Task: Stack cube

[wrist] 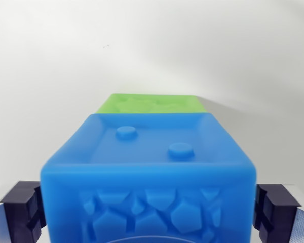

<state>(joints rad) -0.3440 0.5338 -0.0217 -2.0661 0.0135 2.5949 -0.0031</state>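
The blue cube sits between the two dark pads of the pincer, which seems closed on its flat sides, though contact is partly hidden. It looks light, stiff and a little smooth. Behind it, the green cube rests on the white bench.

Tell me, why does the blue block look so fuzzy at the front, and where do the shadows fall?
In the wrist view, the blue cube sits so close that its near edge is soft; the green cube behind is slightly soft too. Lighting is even, without harsh glare; a faint shadow falls on the white surface to the wrist view's right of both cubes.
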